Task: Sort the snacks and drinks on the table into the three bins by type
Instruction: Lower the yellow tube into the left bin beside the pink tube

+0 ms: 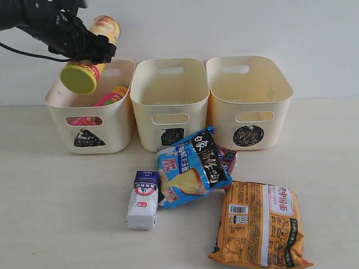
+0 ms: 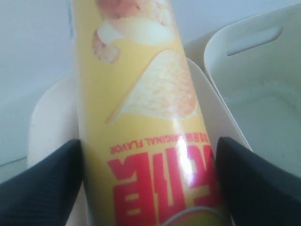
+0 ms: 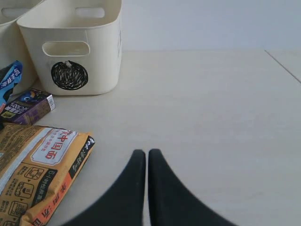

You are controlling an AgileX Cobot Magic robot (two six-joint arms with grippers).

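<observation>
My left gripper (image 1: pixel 90 49) is shut on a yellow-orange chip tube (image 1: pixel 90 56) (image 2: pixel 146 122), held tilted above the triangle bin (image 1: pixel 115 131), lid toward the camera. A pink chip tube (image 1: pixel 109 98) lies inside that bin. The square bin (image 1: pixel 168 106) and circle bin (image 1: pixel 249 106) (image 3: pixel 75 52) stand to its right. In front lie the small white drink carton (image 1: pixel 143 200), the blue bag with black band (image 1: pixel 190 168) and the large orange bag (image 1: pixel 261 224) (image 3: pixel 33 174). My right gripper (image 3: pixel 146 153) is shut and empty above bare table beside the orange bag; the exterior view does not show it.
A small dark purple box (image 1: pixel 227 158) (image 3: pixel 29 107) lies between the blue bag and the circle bin. A white wall runs behind the bins. A table seam (image 3: pixel 282 66) crosses the far corner in the right wrist view.
</observation>
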